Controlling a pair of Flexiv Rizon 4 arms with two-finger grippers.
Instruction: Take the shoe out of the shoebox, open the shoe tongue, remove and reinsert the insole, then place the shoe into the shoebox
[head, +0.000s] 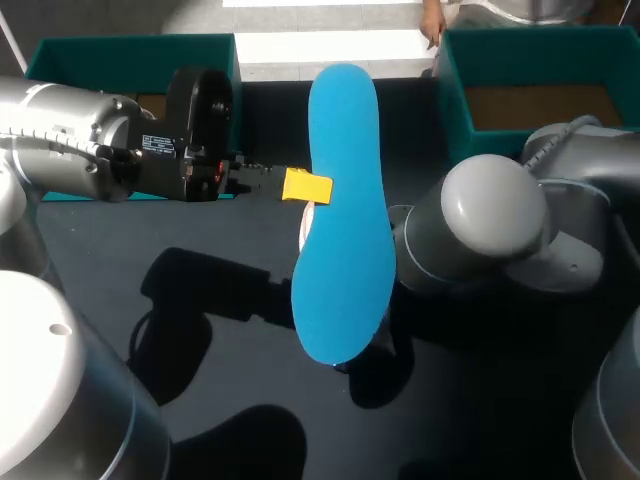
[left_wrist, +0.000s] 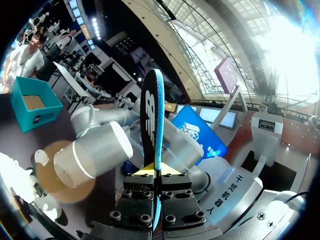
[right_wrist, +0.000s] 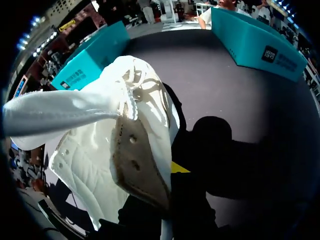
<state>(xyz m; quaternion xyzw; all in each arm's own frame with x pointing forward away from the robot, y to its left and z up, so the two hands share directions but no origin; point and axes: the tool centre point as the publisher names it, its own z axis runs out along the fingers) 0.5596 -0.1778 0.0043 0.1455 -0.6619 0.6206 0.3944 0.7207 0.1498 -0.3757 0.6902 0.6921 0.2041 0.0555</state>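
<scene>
The blue insole (head: 340, 200) is pinched at its edge by the left claw (head: 306, 188) and held above the dark surface (head: 150, 230), clear of the shoe. The white shoe (right_wrist: 100, 150) rests on the table beneath it, clamped by the right claw (right_wrist: 167, 172). Removal looks done; reinsertion calls for the insole's toe to be aligned with the shoe's opening.

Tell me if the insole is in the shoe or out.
Out: the whole insole stands bare, clamped in the left gripper, no shoe around it.
</scene>
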